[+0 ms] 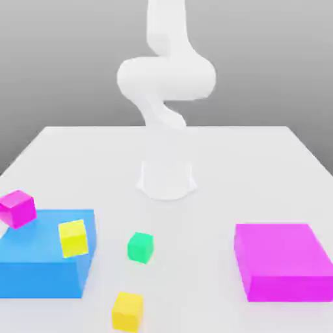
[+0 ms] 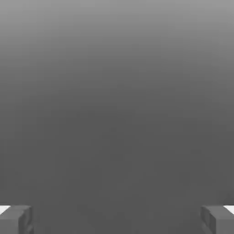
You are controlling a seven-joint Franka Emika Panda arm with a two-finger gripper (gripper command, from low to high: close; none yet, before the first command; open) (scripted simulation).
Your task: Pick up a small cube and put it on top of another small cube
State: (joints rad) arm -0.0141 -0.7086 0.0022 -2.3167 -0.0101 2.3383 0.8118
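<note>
Several small cubes lie near the front of the white table [image 1: 247,162]. A green cube [image 1: 140,247] sits in the middle, a yellow cube [image 1: 127,311] just in front of it. A second yellow cube [image 1: 73,238] rests on the blue block [image 1: 39,260], and a magenta cube [image 1: 17,208] sits tilted at that block's far corner. The white arm [image 1: 166,78] rises from its base [image 1: 166,179] at the table's middle. In the hand view my gripper [image 2: 117,219] is open, its two grey fingertips [image 2: 16,219] far apart with nothing between them, facing plain grey background.
A large flat blue block lies at the exterior view's left front and a large flat magenta block [image 1: 281,260] at the right front. The arm's base stands behind the cubes.
</note>
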